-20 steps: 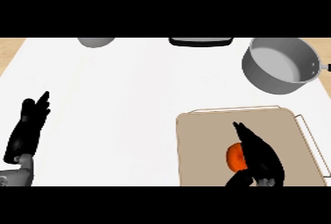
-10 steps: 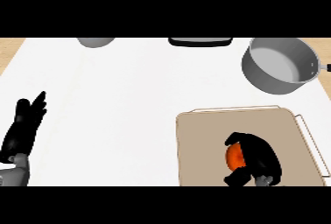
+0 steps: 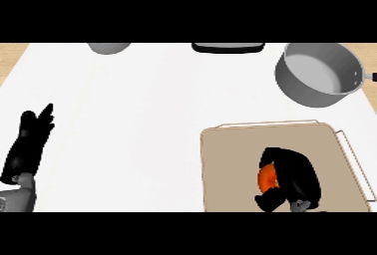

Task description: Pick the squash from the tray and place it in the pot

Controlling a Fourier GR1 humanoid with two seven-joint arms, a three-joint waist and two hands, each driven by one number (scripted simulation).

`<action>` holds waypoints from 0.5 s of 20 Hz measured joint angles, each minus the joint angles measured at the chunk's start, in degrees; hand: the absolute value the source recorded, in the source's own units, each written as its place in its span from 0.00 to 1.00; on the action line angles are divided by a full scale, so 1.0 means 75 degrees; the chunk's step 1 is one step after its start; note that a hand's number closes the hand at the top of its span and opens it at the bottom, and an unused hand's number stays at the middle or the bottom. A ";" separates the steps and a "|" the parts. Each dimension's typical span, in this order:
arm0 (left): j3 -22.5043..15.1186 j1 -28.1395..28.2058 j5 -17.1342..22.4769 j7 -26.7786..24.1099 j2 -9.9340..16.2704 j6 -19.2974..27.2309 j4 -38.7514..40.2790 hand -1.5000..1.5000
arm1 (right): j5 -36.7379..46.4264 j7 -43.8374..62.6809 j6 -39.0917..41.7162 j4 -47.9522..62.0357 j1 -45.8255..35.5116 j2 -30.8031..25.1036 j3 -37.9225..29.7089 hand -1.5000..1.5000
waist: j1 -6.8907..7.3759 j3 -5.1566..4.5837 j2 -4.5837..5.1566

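The white counter [image 3: 147, 124] fills most of the view. On it, at the lower right, lies a tan tray [image 3: 236, 149] with a thin wire rim. Just behind it, near the upper right corner, stands the grey pot [image 3: 320, 74], open-mouthed and with nothing visible inside. At the far edge sit a grey bowl [image 3: 109, 47] and a dark flat object [image 3: 228, 48], both cut off by the view.

The right hand [image 3: 294, 177] is down on the tray, its fingers curled over the squash [image 3: 267, 178], of which only an orange sliver shows at the hand's left side. The hand reads as clamped on it, thumb below and fingers above. Whether the squash still rests on the tray or is just off it, I cannot tell. The left hand [image 3: 29, 144] rests open at the left edge, fingers straight.

A squash is likely stiff, smooth-skinned and of some weight, so it could slip if pinched at a rounded end. A wrap round its middle, as the hand appears to have, seems the safest hold. The carry to the pot is short and mostly towards the far side, and the pot's rim needs clearing first.
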 measured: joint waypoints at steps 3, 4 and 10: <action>-0.0006 -0.0024 -0.0064 0.0080 -0.0029 0.0005 -0.0078 0.50 | 0.0176 -0.0118 -0.0096 -0.0398 0.0212 -0.0322 -0.0192 1.00 | -0.0025 0.0008 0.0004; 0.0033 0.0069 -0.0030 0.0048 -0.0003 -0.0025 -0.0111 0.50 | -0.0051 -0.0439 -0.0077 -0.0418 0.0287 -0.0737 -0.0613 1.00 | -0.0037 0.0012 0.0002; 0.0157 0.0191 -0.0004 0.0023 -0.0027 0.0085 -0.0137 0.50 | -0.1188 -0.2323 -0.0062 0.0503 0.0500 -0.2983 -0.3038 1.00 | -0.0302 0.0065 0.0044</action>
